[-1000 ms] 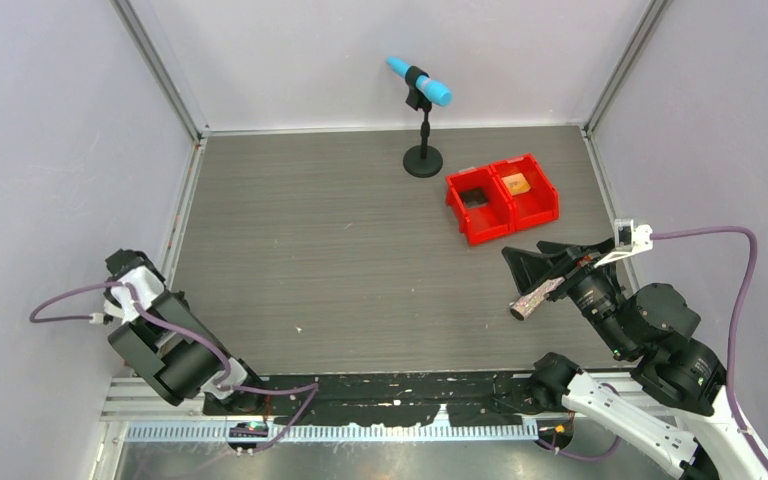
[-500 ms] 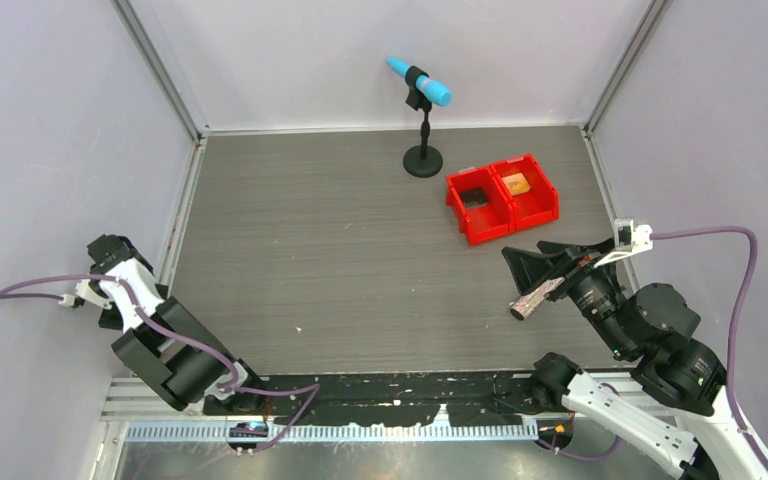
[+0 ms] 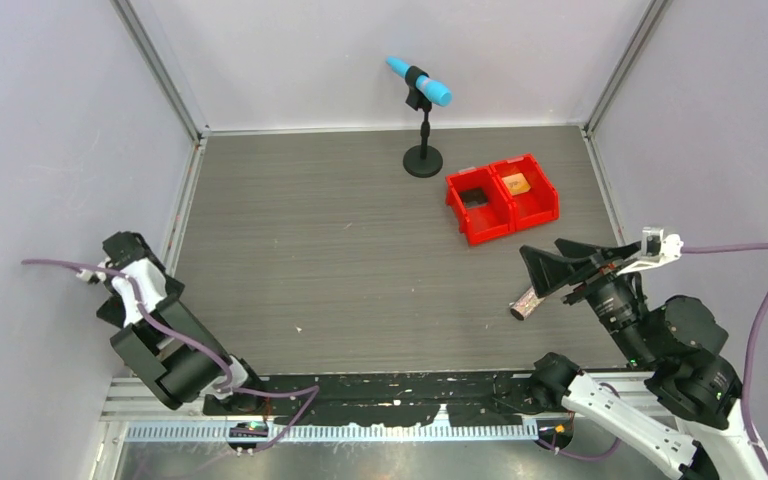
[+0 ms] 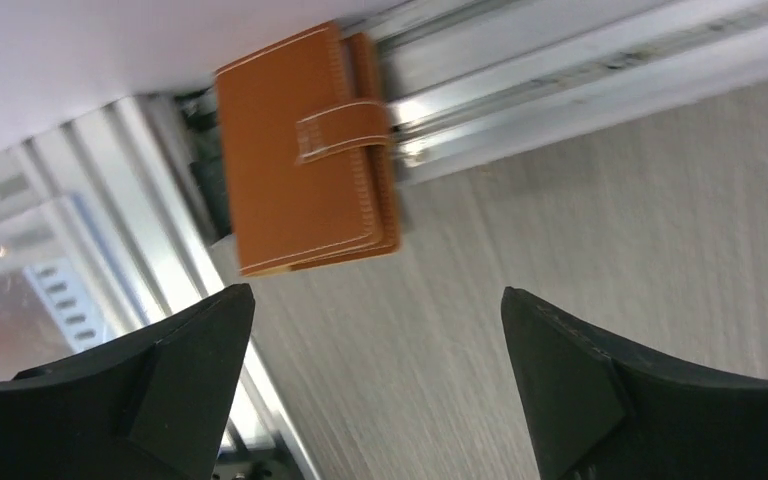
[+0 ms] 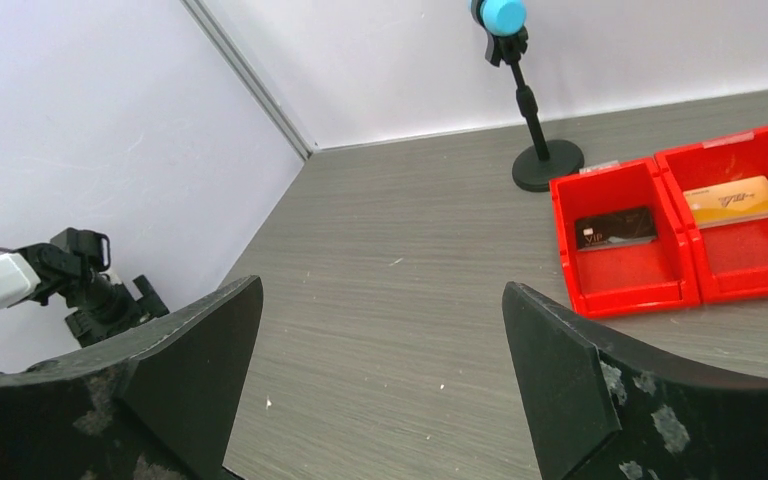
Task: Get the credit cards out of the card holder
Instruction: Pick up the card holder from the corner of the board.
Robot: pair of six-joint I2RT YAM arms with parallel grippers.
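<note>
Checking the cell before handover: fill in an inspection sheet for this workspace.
Surface: grey wood-grain table.
Job's things: brown card holder closed, tab fastened, beside the aluminium rail; black card and orange card, one per red bin.
Clutter: black stand holding a blue cylinder.
Grippers: left gripper and right gripper open, nothing between the fingers.
Cables: purple cable on each arm.
Surroundings: pale walls, aluminium frame.

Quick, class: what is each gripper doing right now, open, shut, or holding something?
Left gripper: open, empty; the closed brown leather card holder is ahead, untouched.
Right gripper: open, holding nothing.
</note>
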